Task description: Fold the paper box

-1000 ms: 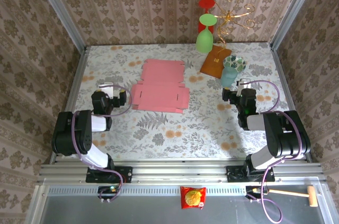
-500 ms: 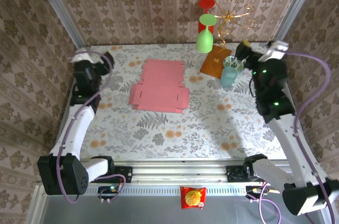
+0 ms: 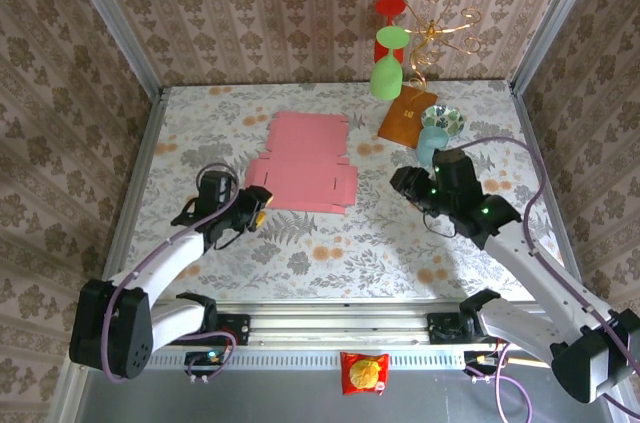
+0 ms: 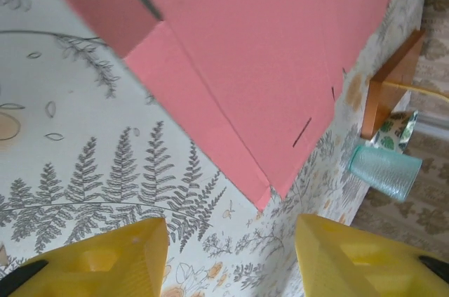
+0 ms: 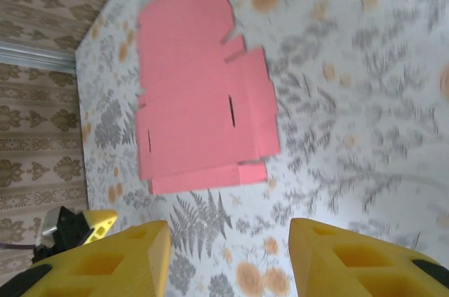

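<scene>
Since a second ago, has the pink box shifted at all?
No. The box lies flat in the same spot on the table, its right edge just as far from the brown packet as before.

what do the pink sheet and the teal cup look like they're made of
The pink paper box: probably thin cardboard or stiff paper; matte, lying flat, with crisp creases and cut slits. The teal cup: likely translucent plastic, though glass is possible; its wall looks see-through and faintly textured.
</scene>
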Robot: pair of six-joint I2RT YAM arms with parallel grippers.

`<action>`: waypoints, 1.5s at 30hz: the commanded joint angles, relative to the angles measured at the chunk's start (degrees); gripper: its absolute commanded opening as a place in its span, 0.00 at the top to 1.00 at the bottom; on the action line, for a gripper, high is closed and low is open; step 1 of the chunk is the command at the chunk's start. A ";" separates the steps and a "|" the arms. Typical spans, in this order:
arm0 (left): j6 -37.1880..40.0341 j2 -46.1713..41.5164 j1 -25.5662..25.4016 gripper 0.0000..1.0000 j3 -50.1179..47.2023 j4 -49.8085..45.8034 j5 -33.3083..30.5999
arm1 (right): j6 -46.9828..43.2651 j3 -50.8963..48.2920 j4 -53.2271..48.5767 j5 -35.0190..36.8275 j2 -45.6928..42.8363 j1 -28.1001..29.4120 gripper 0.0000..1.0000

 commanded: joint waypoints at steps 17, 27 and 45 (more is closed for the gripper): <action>-10.49 14.64 0.51 0.49 -2.49 18.03 -2.66 | 12.13 -4.89 12.10 -6.29 2.68 0.70 0.51; -9.96 20.45 2.26 0.51 -2.23 23.57 -2.58 | 12.18 -4.19 12.89 -6.85 4.88 0.64 0.51; -8.77 24.41 2.89 1.00 -0.06 31.88 -2.42 | 12.78 -4.14 14.24 -6.89 6.70 0.62 0.51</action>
